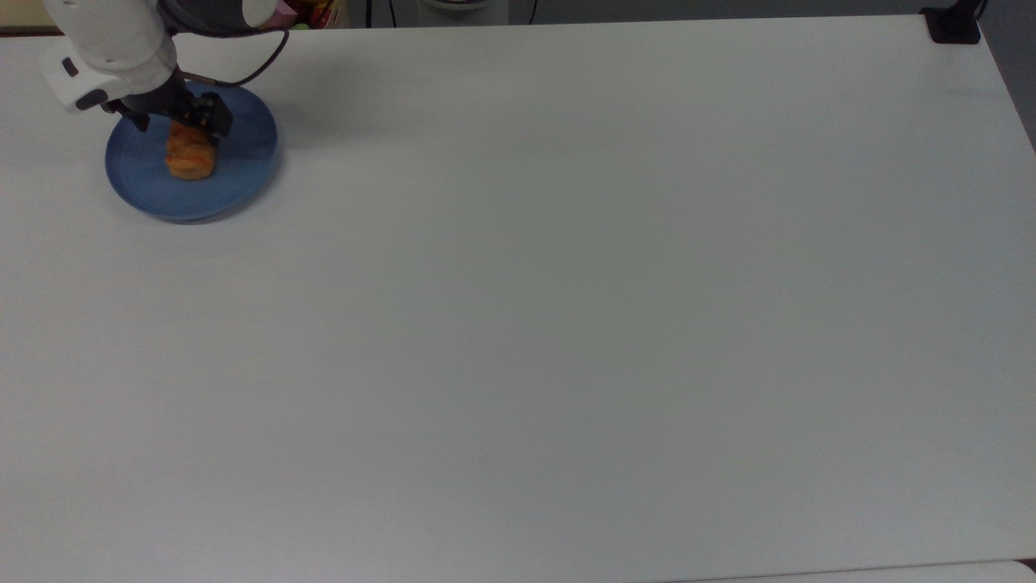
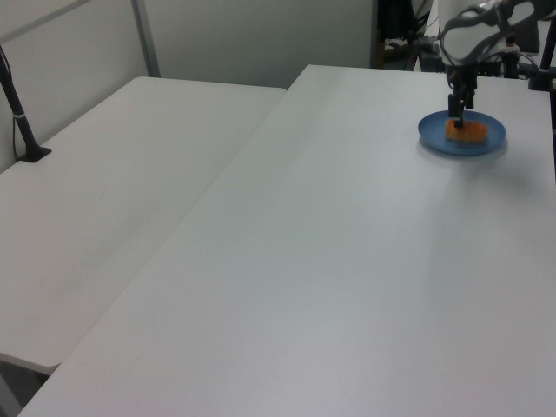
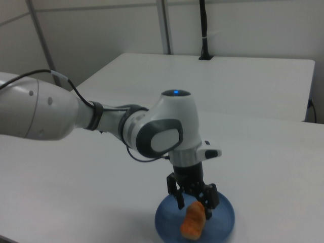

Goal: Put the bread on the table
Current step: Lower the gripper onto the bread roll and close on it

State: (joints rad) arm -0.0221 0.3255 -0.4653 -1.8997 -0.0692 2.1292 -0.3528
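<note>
The table (image 1: pixel 566 324) is wide and white; at the top view's far left stands the plate (image 1: pixel 243 174) with the bread (image 1: pixel 191 158) on it. The gripper (image 3: pixel 193 201) straddles the bread's far end, fingers apart, holding nothing. Such an end grasp could tip the bread or drag the plate

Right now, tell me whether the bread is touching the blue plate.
Touching. In the top view the bread lies on the blue plate, inside its rim; the right view shows its lower end resting on the plate surface with no gap.
</note>
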